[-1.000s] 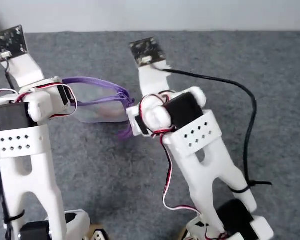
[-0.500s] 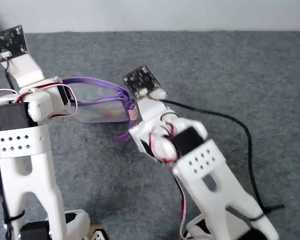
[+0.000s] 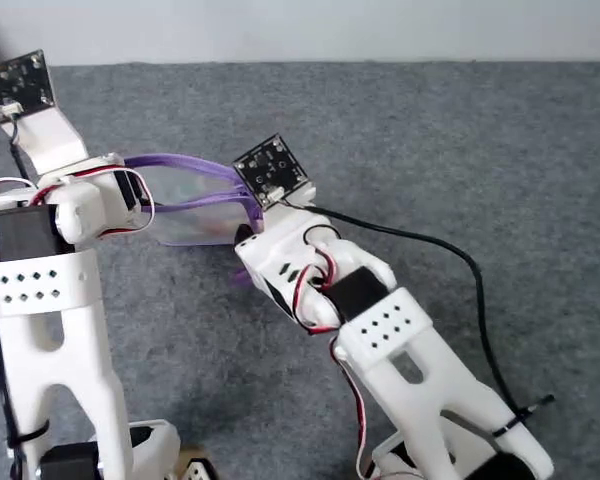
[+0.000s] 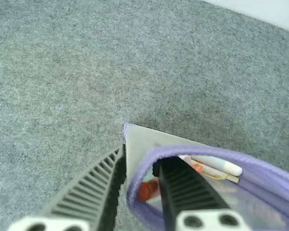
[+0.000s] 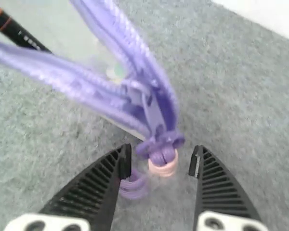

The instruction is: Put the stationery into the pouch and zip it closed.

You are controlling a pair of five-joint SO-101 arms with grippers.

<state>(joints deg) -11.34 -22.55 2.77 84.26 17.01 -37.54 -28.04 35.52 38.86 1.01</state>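
One end of the pouch [image 3: 195, 225] is clamped in the left pincer [image 4: 140, 159], anchoring it with stationery [image 4: 212, 166] inside. The right pincer [image 5: 161, 151] gapes around the zip pull [image 5: 156, 139], gripping nothing, apparently placed to draw it shut.

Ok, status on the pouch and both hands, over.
Left hand shut on pouch edge. Right hand open, straddling the zipper pull. Zip open, stationery inside.
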